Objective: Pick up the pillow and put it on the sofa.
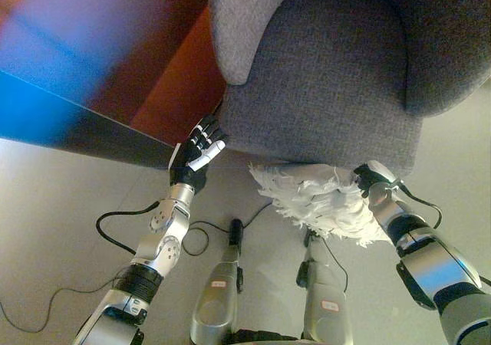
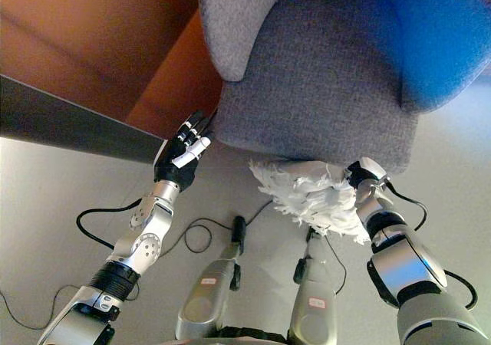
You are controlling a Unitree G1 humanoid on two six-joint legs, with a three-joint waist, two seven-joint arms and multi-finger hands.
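A white, shaggy pillow (image 1: 318, 199) hangs just below the front edge of the grey sofa (image 1: 330, 69), above the floor. My right hand (image 1: 370, 178) is at the pillow's right end, its fingers buried in the fluff. My left hand (image 1: 198, 153) is raised to the left of the sofa's front corner with straight fingers, apart from the pillow and holding nothing. In the right eye view the pillow (image 2: 311, 195) sits between both hands, nearer the right hand (image 2: 360, 175).
An orange-brown wall panel (image 1: 165, 61) and a dark baseboard strip (image 1: 92, 134) stand left of the sofa. Pale grey floor (image 1: 61, 199) spreads to the left and right (image 1: 460, 153).
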